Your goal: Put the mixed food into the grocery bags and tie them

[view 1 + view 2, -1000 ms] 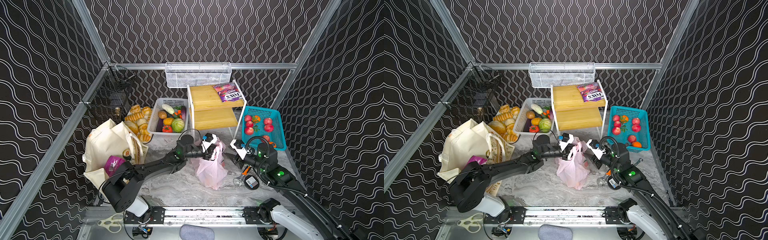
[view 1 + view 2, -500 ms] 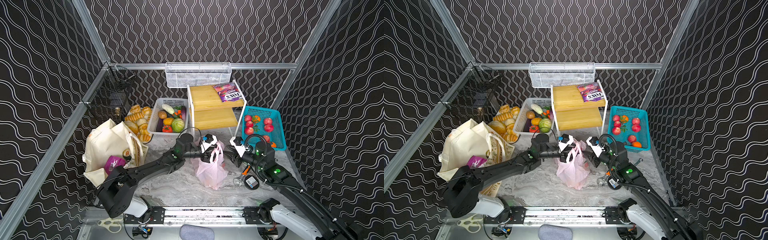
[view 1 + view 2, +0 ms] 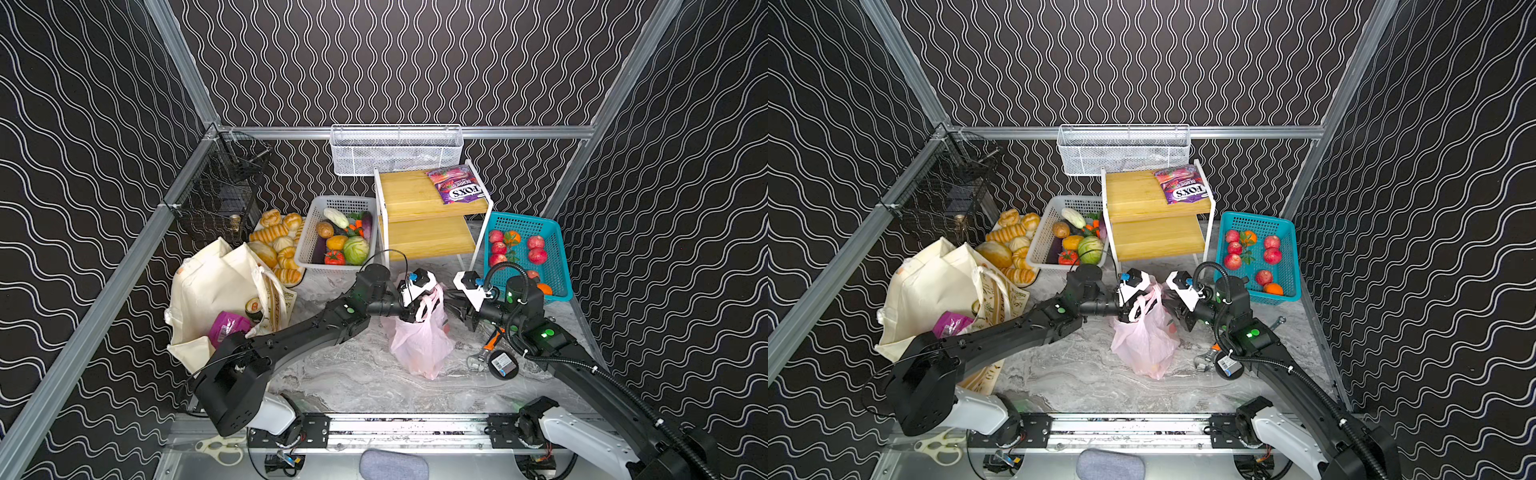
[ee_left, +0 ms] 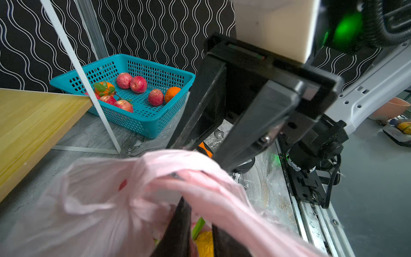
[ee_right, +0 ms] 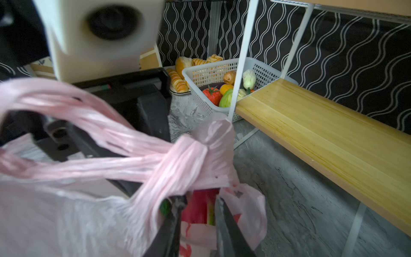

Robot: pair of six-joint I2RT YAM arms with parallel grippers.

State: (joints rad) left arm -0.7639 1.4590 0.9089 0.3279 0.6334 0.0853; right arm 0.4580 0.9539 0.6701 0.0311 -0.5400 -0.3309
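The pink plastic bag stands mid-table, with yellow and green food showing inside. Its handles cross in a twisted bunch. My left gripper is at the handles with a narrow gap between its fingers. One handle lies over the tips and hides them. My right gripper is open, tips just under the bunch against the bag. The cream tote lies at the left with a magenta pouch and a can in its mouth. A purple FOX'S bag lies on the shelf.
The wooden shelf rack stands just behind the bag. It is flanked by a white vegetable basket and a teal fruit basket. Breads lie by the tote. An orange-handled wrench and a round black device lie under the right arm.
My right gripper has moved left, up against the pink bag, and its jaws have narrowed. The left gripper has stayed at the handles, dropping slightly.
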